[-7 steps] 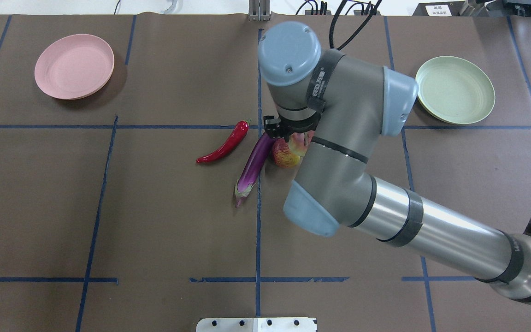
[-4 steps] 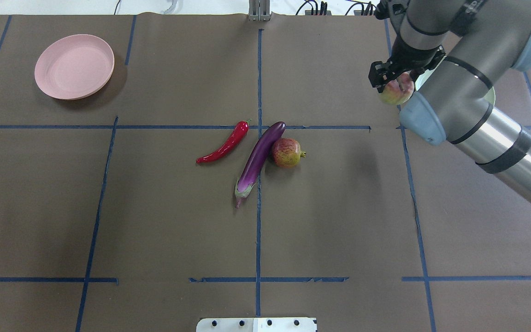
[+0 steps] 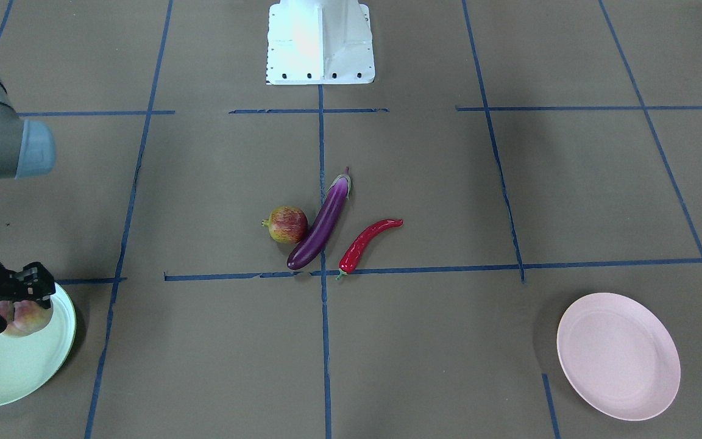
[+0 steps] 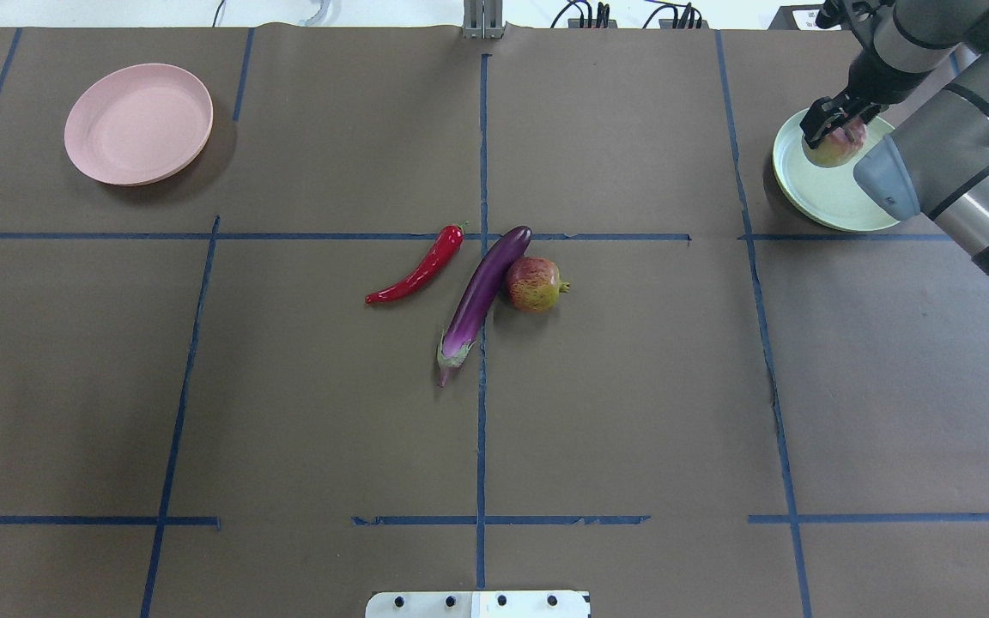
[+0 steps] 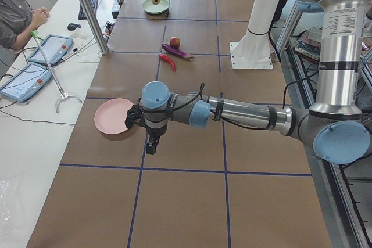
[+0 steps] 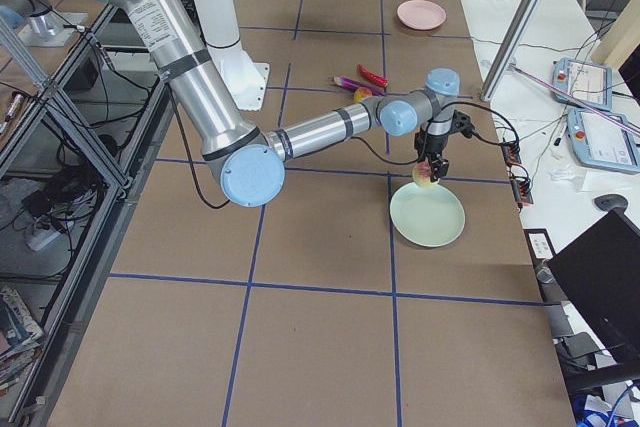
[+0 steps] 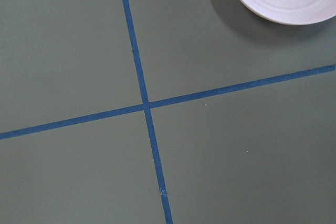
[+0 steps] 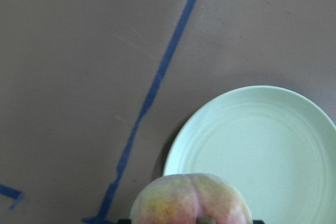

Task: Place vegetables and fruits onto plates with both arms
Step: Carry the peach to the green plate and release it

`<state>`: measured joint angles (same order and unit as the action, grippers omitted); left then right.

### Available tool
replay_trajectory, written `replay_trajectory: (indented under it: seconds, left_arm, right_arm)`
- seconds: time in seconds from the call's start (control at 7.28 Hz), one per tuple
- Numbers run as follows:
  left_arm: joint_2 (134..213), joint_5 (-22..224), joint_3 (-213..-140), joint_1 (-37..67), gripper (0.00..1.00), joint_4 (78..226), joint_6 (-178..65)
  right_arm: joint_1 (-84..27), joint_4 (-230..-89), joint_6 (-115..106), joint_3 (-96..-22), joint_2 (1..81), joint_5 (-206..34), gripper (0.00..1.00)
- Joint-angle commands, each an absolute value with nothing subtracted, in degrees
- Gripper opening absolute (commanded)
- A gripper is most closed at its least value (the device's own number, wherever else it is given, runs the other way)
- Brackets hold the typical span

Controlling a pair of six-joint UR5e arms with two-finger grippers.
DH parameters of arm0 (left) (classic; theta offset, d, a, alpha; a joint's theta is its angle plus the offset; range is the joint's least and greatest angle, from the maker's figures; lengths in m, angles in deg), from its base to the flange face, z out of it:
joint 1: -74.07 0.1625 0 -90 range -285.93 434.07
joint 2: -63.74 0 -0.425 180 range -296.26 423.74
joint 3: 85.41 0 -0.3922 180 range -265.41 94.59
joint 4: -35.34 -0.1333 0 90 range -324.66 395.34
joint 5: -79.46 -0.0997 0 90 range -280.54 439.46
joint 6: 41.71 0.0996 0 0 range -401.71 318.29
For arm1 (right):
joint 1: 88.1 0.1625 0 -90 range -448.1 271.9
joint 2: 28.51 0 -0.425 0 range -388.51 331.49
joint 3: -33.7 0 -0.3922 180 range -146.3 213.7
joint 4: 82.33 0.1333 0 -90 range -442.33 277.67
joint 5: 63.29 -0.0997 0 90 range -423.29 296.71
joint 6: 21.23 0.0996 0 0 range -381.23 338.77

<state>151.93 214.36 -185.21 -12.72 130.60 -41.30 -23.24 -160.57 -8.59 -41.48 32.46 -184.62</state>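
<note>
My right gripper (image 4: 834, 129) is shut on the pale pink-yellow peach (image 4: 840, 149) and holds it over the near edge of the pale green plate (image 4: 838, 202) at the far right. The peach (image 8: 191, 200) fills the bottom of the right wrist view above that plate (image 8: 262, 140). The purple eggplant (image 4: 482, 296), the red chili (image 4: 417, 270) and the red-yellow fruit (image 4: 533, 285) lie together at mid-table. The pink plate (image 4: 138, 124) sits empty at the far left. My left gripper (image 5: 150, 145) hangs near the pink plate (image 5: 113, 115) and shows only in the exterior left view; I cannot tell whether it is open or shut.
Blue tape lines (image 4: 482, 429) grid the brown table cover. The white base block (image 3: 320, 42) stands at the robot's edge. An operator (image 5: 17, 15) sits at a side desk with tablets.
My right arm has lifted the peach from beside the eggplant and carried it right, over the green plate. The other produce has not moved.
</note>
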Motion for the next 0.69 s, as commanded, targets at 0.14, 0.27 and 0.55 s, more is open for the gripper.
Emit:
replay_trajectory:
  seconds: [0.14, 0.27, 0.55]
  left_arm:
    - [151.9, 214.4, -185.4, -12.7, 1.0, 130.6, -41.4]
    - [152.0, 214.4, -185.5, -12.7, 1.0, 130.6, -41.4]
    - [151.9, 214.3, -185.4, -12.7, 1.0, 132.4, -40.9]
  right_arm:
    - [-22.0, -147.7, -10.9, -29.9, 32.7, -186.5, 0.42]
    - [-22.1, -147.6, -11.0, -29.9, 32.9, -186.5, 0.7]
    - [-22.1, -147.9, -10.9, -30.7, 32.7, -186.7, 1.0]
